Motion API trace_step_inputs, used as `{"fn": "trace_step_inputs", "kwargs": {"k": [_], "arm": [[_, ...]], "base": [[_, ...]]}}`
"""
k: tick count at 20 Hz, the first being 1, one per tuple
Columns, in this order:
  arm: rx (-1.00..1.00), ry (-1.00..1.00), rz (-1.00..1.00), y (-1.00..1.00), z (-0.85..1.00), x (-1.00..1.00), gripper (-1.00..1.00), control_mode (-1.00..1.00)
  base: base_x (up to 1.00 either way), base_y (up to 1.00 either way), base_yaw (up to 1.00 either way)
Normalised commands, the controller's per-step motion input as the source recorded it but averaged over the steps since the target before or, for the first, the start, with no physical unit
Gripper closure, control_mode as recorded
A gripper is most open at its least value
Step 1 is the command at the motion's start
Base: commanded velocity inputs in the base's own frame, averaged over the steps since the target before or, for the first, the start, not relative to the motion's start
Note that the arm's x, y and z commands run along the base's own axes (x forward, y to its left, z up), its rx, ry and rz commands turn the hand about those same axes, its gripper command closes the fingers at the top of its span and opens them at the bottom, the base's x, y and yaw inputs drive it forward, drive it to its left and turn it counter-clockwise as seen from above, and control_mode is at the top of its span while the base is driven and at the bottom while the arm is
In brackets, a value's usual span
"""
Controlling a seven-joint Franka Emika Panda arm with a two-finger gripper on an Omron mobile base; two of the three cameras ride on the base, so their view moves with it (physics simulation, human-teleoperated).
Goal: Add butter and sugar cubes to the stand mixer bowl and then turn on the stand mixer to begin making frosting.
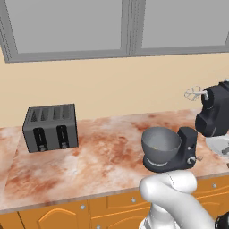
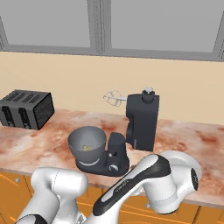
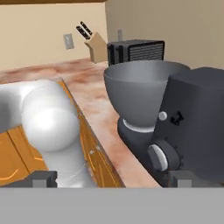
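Note:
The dark stand mixer (image 2: pixel 142 119) stands on the counter with its head tilted up and its silver whisk (image 2: pixel 114 98) in the air. The grey metal bowl (image 2: pixel 87 141) sits on the mixer's base, and a small pale yellow piece, the butter (image 2: pixel 87 148), lies at its bottom. I cannot make out any sugar cubes. In the hand view my gripper (image 3: pixel 114 178) is open and holds nothing. It is low at the counter's front edge, facing the bowl (image 3: pixel 140 89) and the mixer's round side knob (image 3: pixel 159 157), which is close to the right fingertip (image 3: pixel 186 178).
A dark grey four-slot toaster (image 1: pixel 50 127) stands at the far left of the marbled counter (image 1: pixel 98 156). A white plate (image 1: pixel 218 144) lies right of the mixer. A knife block (image 3: pixel 95 43) stands by the far wall. Orange cabinet doors (image 1: pixel 112 210) run below the counter edge.

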Motion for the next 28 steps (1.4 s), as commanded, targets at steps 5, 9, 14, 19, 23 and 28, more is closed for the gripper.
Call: {"fn": "trace_step_inputs", "kwargs": {"k": [5, 9, 14, 19, 23, 28], "arm": [[0.02, -0.01, -0.12, 0.0, -0.31, 0.36, -1.0, -1.0], [0.0, 0.0, -0.16, -0.1, -0.34, 0.27, -1.0, -1.0], [0.0, 0.0, -0.12, -0.15, -0.29, 0.25, -1.0, -1.0], [0.0, -0.03, -0.02, -0.15, -0.17, 0.2, -1.0, -1.0], [0.0, -0.09, 0.0, -0.2, -0.16, 0.09, -1.0, -1.0], [0.0, -0.12, 0.0, -0.09, -0.13, 0.08, -1.0, -1.0]], "base": [[0.0, 0.0, 0.0], [0.0, 0.0, 0.0], [0.0, 0.0, 0.0], [0.0, 0.0, 0.0], [0.0, 0.0, 0.0], [0.0, 0.0, 0.0]]}}
